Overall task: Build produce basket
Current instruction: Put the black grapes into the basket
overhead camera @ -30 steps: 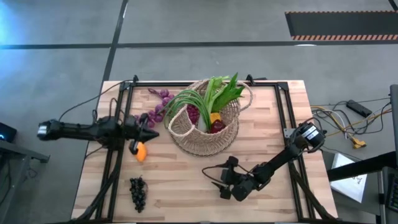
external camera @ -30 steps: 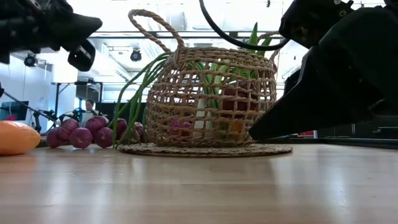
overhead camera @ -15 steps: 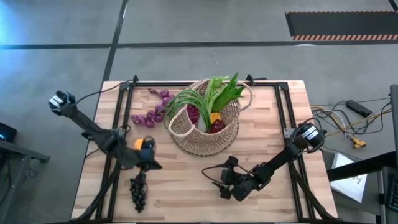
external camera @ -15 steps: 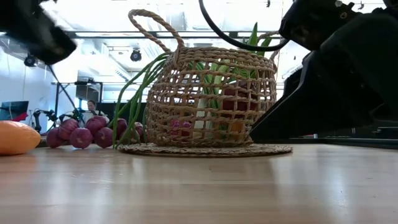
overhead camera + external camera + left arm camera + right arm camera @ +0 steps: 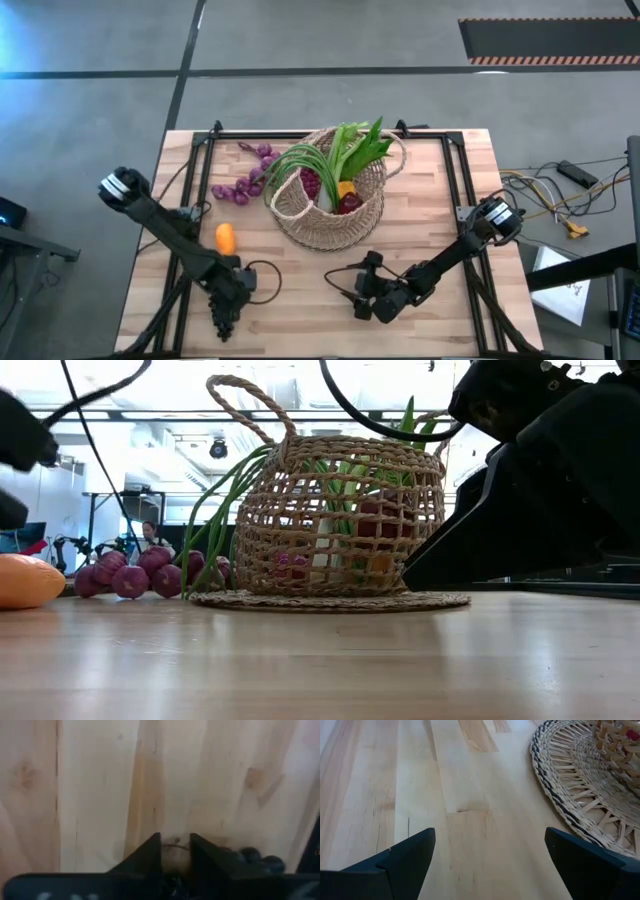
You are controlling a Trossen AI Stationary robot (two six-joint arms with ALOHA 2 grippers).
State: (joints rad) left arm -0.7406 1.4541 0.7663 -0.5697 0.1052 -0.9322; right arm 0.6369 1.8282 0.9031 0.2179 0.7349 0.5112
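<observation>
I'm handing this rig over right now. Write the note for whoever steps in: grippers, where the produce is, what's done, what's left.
Left gripper: low over the dark grape bunch at the near left of the table, fingers slightly apart, nothing gripped yet.
Right gripper: open, empty, resting low at the near right, in front of the basket.
Done: the basket stands at the table's far middle and holds green leafy stalks, a dark red fruit, something orange and pink-purple pieces.
Left: dark grape bunch, orange fruit left of the basket, and string of purple onions at the far left, all on the table.
</observation>
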